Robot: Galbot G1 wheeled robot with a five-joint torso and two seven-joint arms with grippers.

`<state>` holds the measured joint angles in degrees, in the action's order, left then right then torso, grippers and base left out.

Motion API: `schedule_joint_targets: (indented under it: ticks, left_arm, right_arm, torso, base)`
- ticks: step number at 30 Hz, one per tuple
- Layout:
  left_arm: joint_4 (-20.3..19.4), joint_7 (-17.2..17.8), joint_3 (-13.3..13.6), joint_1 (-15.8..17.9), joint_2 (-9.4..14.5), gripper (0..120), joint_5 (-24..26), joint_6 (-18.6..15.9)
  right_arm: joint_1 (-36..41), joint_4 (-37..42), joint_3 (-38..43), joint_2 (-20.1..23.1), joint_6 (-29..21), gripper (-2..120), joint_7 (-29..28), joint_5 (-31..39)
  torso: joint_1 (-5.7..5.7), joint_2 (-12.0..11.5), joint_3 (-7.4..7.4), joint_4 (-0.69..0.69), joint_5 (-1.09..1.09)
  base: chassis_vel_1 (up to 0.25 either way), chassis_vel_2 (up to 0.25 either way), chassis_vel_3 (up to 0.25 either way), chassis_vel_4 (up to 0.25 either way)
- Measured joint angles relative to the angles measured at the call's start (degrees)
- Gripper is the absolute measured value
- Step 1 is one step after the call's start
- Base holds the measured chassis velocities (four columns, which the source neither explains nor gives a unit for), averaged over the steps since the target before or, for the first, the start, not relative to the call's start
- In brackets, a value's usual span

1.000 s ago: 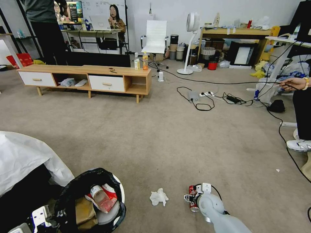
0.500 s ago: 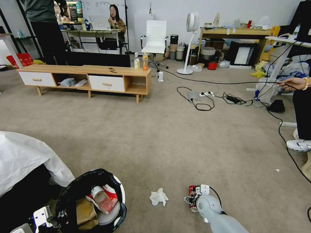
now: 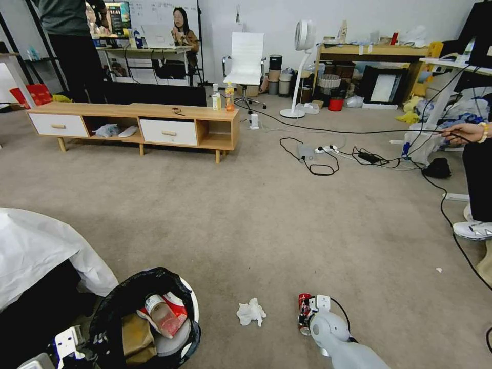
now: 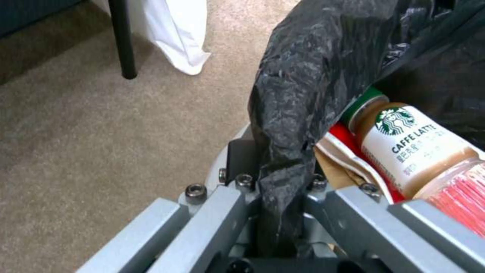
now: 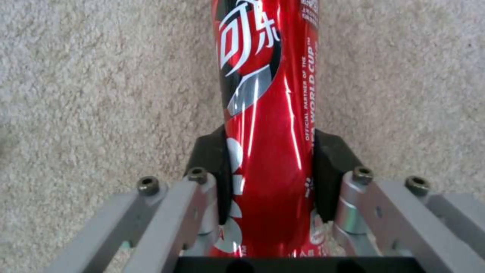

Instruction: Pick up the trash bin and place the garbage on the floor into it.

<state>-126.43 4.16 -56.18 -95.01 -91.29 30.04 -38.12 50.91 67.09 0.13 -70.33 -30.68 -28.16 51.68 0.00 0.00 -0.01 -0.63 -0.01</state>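
Right wrist view puts your right gripper (image 5: 270,178) with its black pads pressed against both sides of the red soda can (image 5: 265,113), which lies on the floor (image 5: 101,94) near the robot, right of the crumpled white tissue (image 3: 250,311). You risk a slip here: the can is smooth and round, so a fast lift could let it swing or slide out. Your left gripper (image 4: 283,197) is clamped on the black bag and rim of the trash bin (image 3: 190,302), near left, which already holds a bottle (image 4: 409,148), a wrapper and brown paper. If that pinch is mostly on the plastic, the bag could pull free or the bin tilt and spill. Carry the can well over the opening, or it may strike the rim.
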Motion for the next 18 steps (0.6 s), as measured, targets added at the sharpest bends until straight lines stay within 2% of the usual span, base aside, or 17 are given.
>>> schedule_joint_targets:
  ticks: [7,14,18]
  left_arm:
    - [0.0,-0.01,0.04,0.11,-0.03,2,-0.01,0.0]
    - [-0.53,-0.01,0.02,0.23,-0.02,2,0.03,-0.05]
    - [-0.94,0.02,0.14,0.24,-0.04,2,0.05,-0.16]
  right_arm:
    - [0.4,0.4,-0.26,0.35,0.6,29,0.19,-0.33]
    - [2.64,8.18,0.52,4.4,1.22,29,-0.32,-0.39]
    - [2.97,12.67,1.22,6.53,1.84,29,-0.76,-0.92]
  torso:
    - [0.0,0.0,0.0,0.01,0.02]
    - [0.0,0.0,0.01,-0.02,0.03]
    - [0.0,0.0,0.01,0.0,0.01]
  base:
    - [0.0,0.0,0.0,0.0]
    - [0.0,0.0,0.0,0.0]
    - [0.0,0.0,0.0,0.0]
